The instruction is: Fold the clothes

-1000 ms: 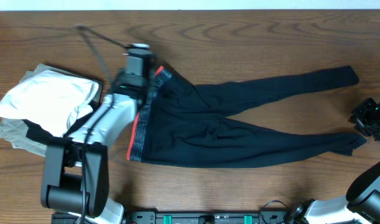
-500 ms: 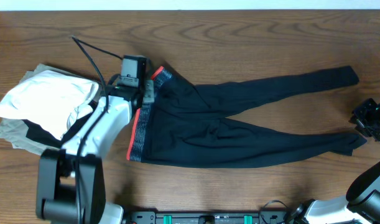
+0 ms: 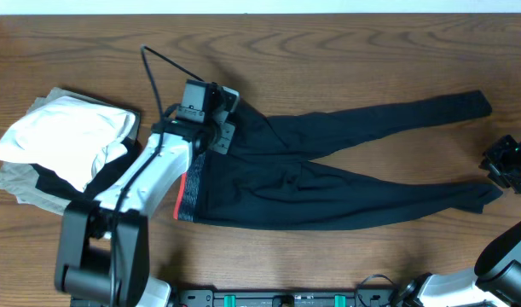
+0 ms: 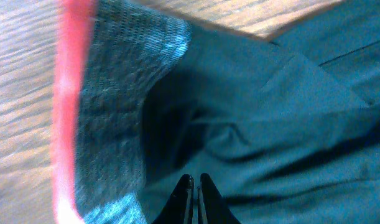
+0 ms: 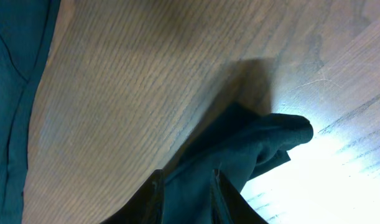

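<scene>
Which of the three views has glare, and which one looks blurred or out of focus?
Right wrist view: strong glare whitens the table at the lower right, and the bunched end of the trousers casts a dark shadow on the wood. Left wrist view: the waistband is soft, its red edge smeared; no glare. Overhead view: evenly lit and sharp.

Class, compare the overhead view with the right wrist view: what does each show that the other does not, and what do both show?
Only overhead: the whole trousers with the red-and-grey waistband, the left gripper at that waistband, and the white shirt on a pile at the left. Only right wrist: the bunched leg end lying on the table beyond the empty fingers of the right gripper. Both: black trouser fabric, the right gripper and the wooden table.
</scene>
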Robot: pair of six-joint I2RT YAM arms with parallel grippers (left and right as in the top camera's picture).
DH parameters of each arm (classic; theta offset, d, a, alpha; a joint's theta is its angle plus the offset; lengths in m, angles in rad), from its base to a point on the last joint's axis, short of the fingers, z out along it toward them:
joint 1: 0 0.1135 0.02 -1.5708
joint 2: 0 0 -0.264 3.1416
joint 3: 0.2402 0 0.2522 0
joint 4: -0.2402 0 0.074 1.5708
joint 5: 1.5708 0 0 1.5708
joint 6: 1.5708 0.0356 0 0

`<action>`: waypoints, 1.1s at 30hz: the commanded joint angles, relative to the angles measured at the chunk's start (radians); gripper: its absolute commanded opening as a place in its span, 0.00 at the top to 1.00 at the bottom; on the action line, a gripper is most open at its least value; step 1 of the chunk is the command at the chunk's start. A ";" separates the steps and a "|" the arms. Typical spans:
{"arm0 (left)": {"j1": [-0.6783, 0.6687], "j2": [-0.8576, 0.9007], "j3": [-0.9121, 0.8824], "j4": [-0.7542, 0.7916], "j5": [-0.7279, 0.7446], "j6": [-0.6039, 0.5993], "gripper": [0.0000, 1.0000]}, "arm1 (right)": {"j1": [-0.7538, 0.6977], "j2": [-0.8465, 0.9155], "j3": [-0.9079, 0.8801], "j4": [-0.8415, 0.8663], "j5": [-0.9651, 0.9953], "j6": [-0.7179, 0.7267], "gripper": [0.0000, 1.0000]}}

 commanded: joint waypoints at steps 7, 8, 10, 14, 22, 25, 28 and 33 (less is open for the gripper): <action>-0.018 0.167 0.041 0.282 0.021 -0.010 0.94 | 0.008 0.005 0.021 -0.003 0.009 -0.013 0.77; -0.002 0.191 0.054 0.329 -0.016 -0.049 0.94 | 0.008 0.005 0.021 -0.004 0.009 -0.013 0.76; 0.041 0.232 0.081 0.404 -0.107 -0.177 0.94 | 0.008 0.005 0.021 -0.008 0.009 -0.013 0.77; 0.167 0.269 0.146 0.399 -0.152 -0.446 0.94 | 0.008 0.005 0.021 -0.013 0.009 -0.013 0.77; 0.289 0.247 0.172 0.291 0.034 -0.502 0.94 | 0.008 0.005 0.021 -0.010 0.009 -0.013 0.77; 0.277 0.222 0.172 0.234 0.036 -0.481 0.94 | 0.008 0.005 0.021 -0.011 0.009 -0.013 0.77; 0.245 0.159 0.172 0.154 0.035 -0.436 0.94 | 0.008 0.005 0.021 -0.016 0.003 -0.024 0.76; 0.187 0.018 0.172 -0.002 0.035 -0.433 0.94 | 0.006 0.005 0.021 -0.047 0.026 -0.015 0.76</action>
